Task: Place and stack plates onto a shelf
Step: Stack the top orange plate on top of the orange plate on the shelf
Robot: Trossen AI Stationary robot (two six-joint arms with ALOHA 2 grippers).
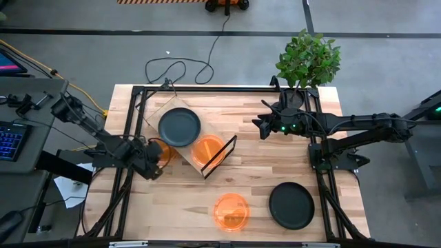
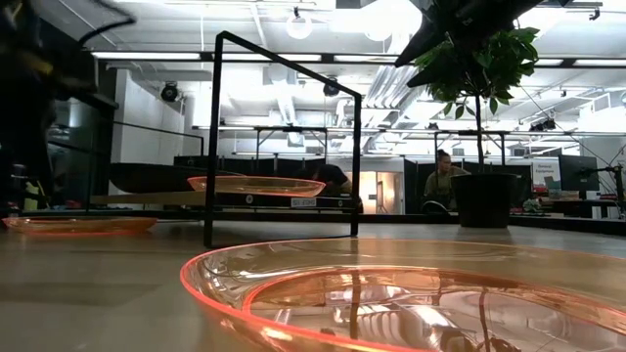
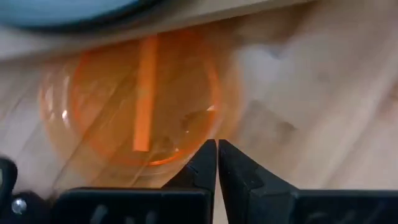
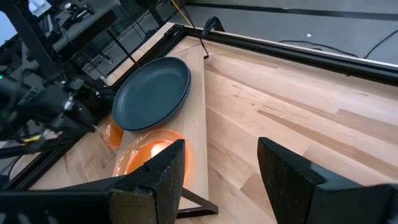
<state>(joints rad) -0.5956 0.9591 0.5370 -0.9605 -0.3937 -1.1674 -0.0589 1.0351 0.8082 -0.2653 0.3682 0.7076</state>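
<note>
A: Orange plate [image 2: 411, 298] is filling the low view's foreground, lying flat on the butcher-block table [image 1: 262, 182] near the front edge; from above it is sitting alone, left of a dark plate [image 1: 291, 205].

B: Going by size. The table is carrying everything. What is the shelf [image 1: 189, 131] doing?

A: Shelf is lying at an angle on the table's left half, its black wire frame [image 1: 220, 155] standing at the lower right end. It is holding two plates side by side: a dark grey plate [image 1: 180, 127] toward the far end and an orange plate [image 1: 207, 151] beside the frame.

B: And the plant?

A: Potted plant [image 1: 308, 60] is standing at the far right corner.

B: Left arm?

A: Left gripper [image 1: 153, 164] is sitting low at the shelf's left edge, over a third orange plate [image 3: 134, 99] that is lying on the table, partly tucked against the board. Its fingers are pressed together, tips at that plate's near rim; I cannot tell whether they are pinching it.

B: Right arm?

A: Right gripper [image 1: 260, 126] is hanging above the table, right of the shelf, well apart from it, pointing toward it. Its fingers are partly open with nothing between them.
</note>
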